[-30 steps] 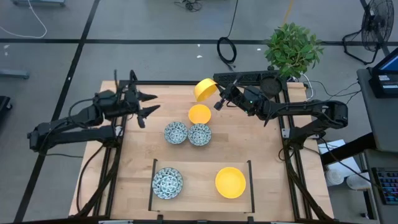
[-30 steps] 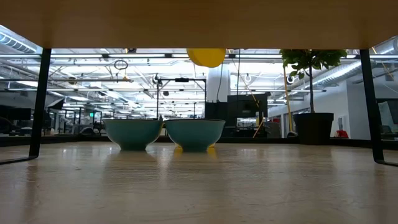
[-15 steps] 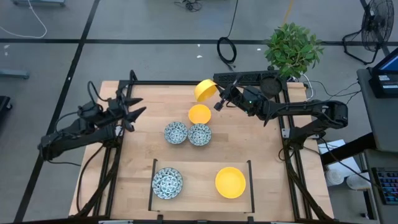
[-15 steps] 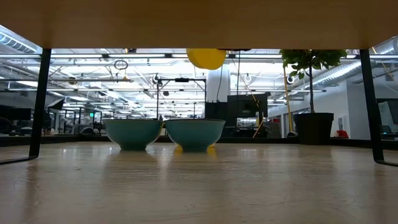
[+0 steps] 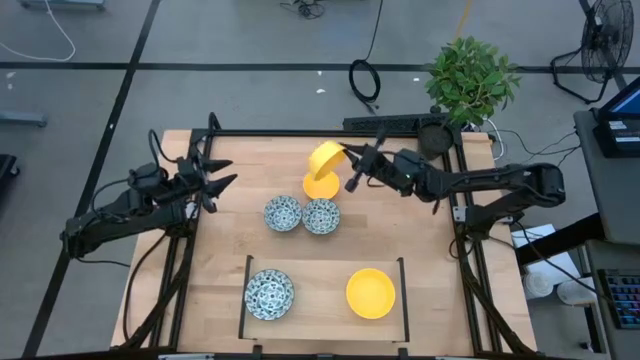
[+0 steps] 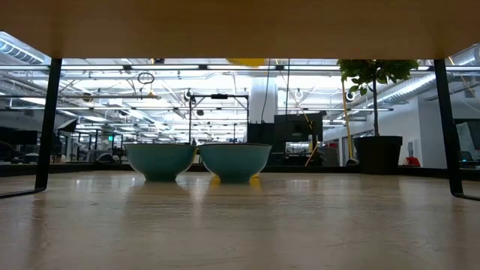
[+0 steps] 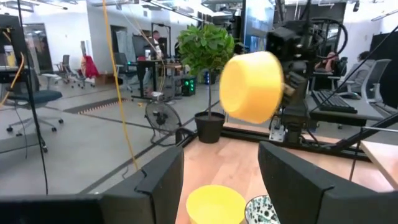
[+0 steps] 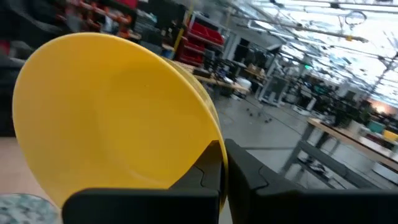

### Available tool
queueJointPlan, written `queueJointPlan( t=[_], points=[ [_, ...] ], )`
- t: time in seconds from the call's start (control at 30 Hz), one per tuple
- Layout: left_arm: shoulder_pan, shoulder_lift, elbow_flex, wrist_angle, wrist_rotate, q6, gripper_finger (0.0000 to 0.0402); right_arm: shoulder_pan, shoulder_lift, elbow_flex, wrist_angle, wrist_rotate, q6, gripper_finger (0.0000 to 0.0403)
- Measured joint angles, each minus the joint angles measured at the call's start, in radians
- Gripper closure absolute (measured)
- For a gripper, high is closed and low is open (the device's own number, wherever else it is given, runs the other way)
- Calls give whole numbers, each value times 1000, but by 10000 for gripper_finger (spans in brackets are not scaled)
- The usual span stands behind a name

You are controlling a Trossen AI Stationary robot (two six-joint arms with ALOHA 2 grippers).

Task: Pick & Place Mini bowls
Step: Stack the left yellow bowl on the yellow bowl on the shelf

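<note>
Bowls: I count three yellow, three blue. Right gripper (image 5: 345, 165) pinches one yellow bowl (image 5: 324, 158) tilted above a second (image 5: 319, 186); third (image 5: 371, 293) on the raised shelf. Left gripper (image 5: 219, 181) spread, at left edge

From the high view we looked straight down on the whole table (image 5: 300, 250) and both arms. The low view stood at table-top height and faced level across the wood into the room; two patterned bowls (image 6: 199, 161) were near its middle, the same pair that we saw in the table's middle from above. The left wrist view faced across the table to the held yellow bowl (image 7: 249, 87) and the plant (image 7: 205, 56). The right wrist view was very near this yellow bowl, which filled most of the picture.
</note>
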Motion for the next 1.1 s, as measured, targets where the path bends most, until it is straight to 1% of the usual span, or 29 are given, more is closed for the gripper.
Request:
queueJointPlan(
  t=[0.2, 0.53, 0.73, 0.93, 1.0, 1.1],
  points=[
    [0, 0, 0, 3, 0, 0, 190, 106, -48, 1, -10, 1, 57, 403],
    [0, 0, 0, 4, 0, -3, 190, 336, -120, 1, -31, -1, 181, 403],
    [0, 0, 0, 4, 0, -3, 190, 490, -125, 0, -56, -1, 260, 403],
    [0, 0, 0, 4, 0, -3, 190, 664, -125, -12, -55, -2, 261, 403],
    [0, 0, 0, 4, 0, -3, 190, 717, -125, -19, -58, -11, 259, 403],
    [0, 0, 0, 4, 0, -2, 190, 775, -125, -24, -61, -81, 252, 403]
  ],
)
